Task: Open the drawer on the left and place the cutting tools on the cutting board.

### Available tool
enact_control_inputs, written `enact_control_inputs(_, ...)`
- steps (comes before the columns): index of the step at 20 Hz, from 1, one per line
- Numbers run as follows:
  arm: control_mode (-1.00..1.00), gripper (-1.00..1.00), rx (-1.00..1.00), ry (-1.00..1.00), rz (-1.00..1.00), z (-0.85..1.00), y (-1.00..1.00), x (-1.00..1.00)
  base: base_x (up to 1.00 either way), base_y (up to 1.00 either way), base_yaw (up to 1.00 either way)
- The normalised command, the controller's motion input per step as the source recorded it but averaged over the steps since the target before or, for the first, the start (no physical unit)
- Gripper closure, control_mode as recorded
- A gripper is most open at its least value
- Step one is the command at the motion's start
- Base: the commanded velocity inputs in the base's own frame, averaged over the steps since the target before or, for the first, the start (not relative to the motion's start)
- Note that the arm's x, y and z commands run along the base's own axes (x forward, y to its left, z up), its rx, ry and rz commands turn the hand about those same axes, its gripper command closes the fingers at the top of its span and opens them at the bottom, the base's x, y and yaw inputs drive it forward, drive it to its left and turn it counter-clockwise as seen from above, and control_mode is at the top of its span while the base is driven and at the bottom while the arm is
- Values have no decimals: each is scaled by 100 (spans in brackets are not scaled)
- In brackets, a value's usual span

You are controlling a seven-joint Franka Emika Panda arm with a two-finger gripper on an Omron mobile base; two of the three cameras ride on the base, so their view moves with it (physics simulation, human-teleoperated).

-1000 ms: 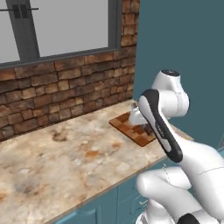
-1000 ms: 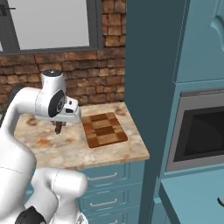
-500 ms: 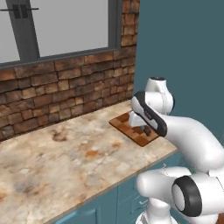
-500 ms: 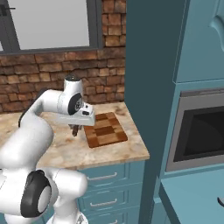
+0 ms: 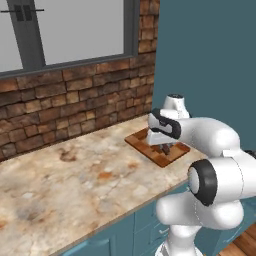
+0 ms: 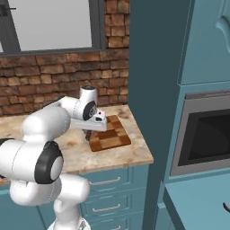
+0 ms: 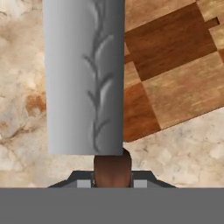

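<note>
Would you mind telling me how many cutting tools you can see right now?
1: the knife, its brown handle clamped in the jaws, its silver blade over the near edge of the cutting board. A second tool may be hidden.

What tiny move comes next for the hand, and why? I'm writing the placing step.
Probably a short shift further over the cutting board, then lower: the hand grips the knife by its brown handle, and the blade hangs above the board's corner, partly over the counter.
</note>
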Motion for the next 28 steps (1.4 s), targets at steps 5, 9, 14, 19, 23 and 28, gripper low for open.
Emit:
enact_control_inputs(5,-100,100,0,3,0,-13,0,58,0,0,0)
enact_control_inputs(9,-100,100,0,1,1,-14,-6,54,0,0,0)
enact_control_inputs(14,-100,100,0,0,2,-10,-7,17,0,0,0)
enact_control_inputs(19,-100,100,0,0,3,-26,0,0,0,0,0)
enact_control_inputs(23,-100,100,0,0,13,-19,0,0,0,0,0)
enact_control_inputs(28,-100,100,0,0,15,-14,0,0,0,0,0)
